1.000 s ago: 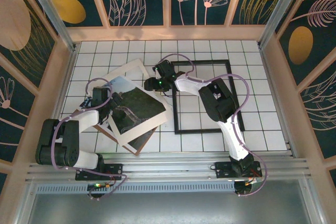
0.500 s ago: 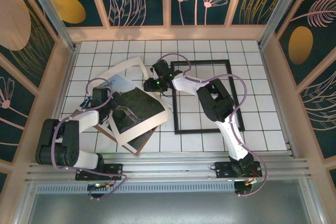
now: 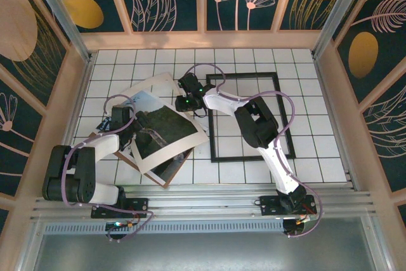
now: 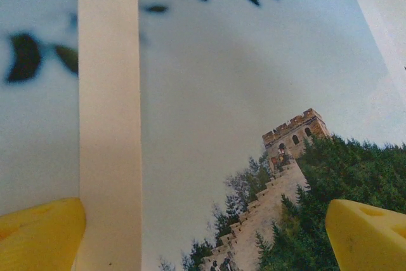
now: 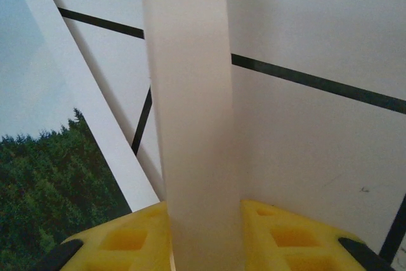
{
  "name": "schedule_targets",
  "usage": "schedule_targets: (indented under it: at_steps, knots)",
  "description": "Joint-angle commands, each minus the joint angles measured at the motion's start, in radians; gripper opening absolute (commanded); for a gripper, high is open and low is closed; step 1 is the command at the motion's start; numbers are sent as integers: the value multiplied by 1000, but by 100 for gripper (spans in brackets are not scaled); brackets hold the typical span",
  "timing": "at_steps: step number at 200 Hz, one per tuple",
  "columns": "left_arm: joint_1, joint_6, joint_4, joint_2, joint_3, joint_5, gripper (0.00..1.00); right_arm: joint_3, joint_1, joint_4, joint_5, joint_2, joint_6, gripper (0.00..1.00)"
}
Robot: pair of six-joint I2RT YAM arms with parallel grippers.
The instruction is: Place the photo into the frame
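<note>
The photo (image 3: 162,132), dark hills under pale sky, lies tilted left of centre; in the left wrist view the photo (image 4: 254,93) shows a wall and tower. A cream-white mat border (image 3: 149,82) lies over it. The black frame (image 3: 250,158) rests flat to the right with bare tiles inside. My left gripper (image 3: 127,124) hovers open over the print's left part, yellow fingertips (image 4: 38,233) wide apart. My right gripper (image 3: 188,101) is at the mat's right edge. In the right wrist view the right gripper (image 5: 203,220) has both yellow fingers against a mat border (image 5: 190,93) strip.
A brown backing board (image 3: 171,172) pokes out under the photo's near corner. White tiled table (image 3: 317,125) with wooden walls on three sides. The right arm stretches across the frame's left part.
My right gripper's jaws have closed in on the mat strip, and it has turned slightly. The mat's right side has moved a little with it. The left arm has stayed put.
</note>
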Motion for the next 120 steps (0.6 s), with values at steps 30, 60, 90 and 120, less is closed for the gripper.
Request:
schedule_targets:
  at_steps: [30, 60, 90, 120]
  knots:
    - [1, -1, -35, -54, -11, -28, 98, 37, -1, -32, 10, 15, -9, 30]
    - [1, -1, -56, -86, -8, -74, 98, 49, -8, -39, 8, 11, -12, 29]
    - [1, -3, -78, -132, -14, -141, 99, 39, -21, -35, -6, 10, -7, 27]
    - [2, -14, -87, -162, -22, -164, 99, -12, -45, 21, -65, -19, 22, 27]
